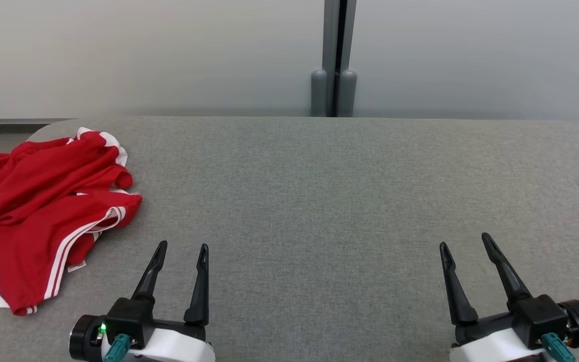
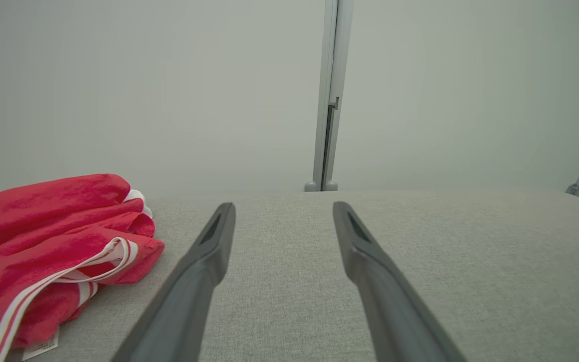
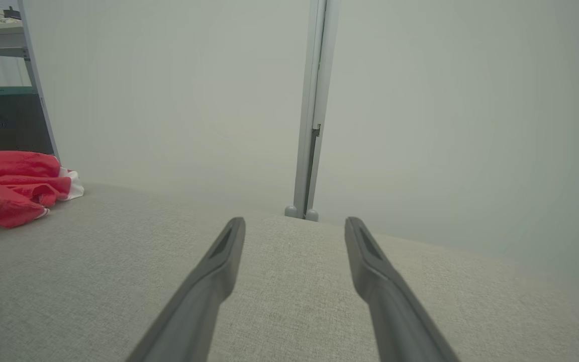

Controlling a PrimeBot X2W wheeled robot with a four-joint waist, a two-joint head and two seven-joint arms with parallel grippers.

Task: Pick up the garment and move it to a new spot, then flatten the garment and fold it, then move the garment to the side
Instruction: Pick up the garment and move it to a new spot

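Red garment (image 1: 43,211) with white stripes is touched by neither of the 2 grippers. Nearest, the left gripper (image 1: 183,246) and right gripper (image 1: 464,241) are held over the grey surface (image 1: 319,201), jaws parted and empty. Farther back, the garment is seen crumpled at the surface's left end, near the left gripper. Beyond, a grey post (image 1: 334,75) is set against the pale wall (image 1: 169,50).

1 garment (image 1: 43,201), 1 table (image 1: 319,201), 2 grippers: L (image 1: 183,245), R (image 1: 465,240).

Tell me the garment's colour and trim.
Red garment with white stripes along its edges, clearest in the head view.
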